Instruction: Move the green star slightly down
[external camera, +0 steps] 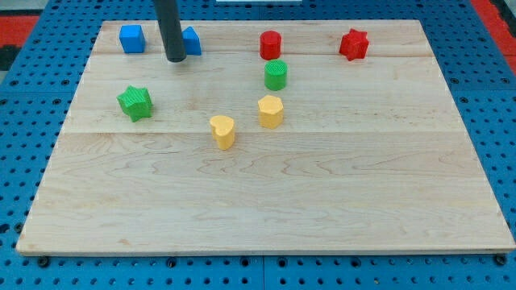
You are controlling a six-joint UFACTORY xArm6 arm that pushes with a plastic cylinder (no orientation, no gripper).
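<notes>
Yellow block (pixel 222 131) | green star (pixel 135 102) | my tip (pixel 175 60) above-right | no writing

Bright, even overhead light on a pale wooden board (pixel 266 185). Blocks cast only faint, short shadows. No strong glare. Focus is sharp throughout, with slight softness at the far corners.
</notes>
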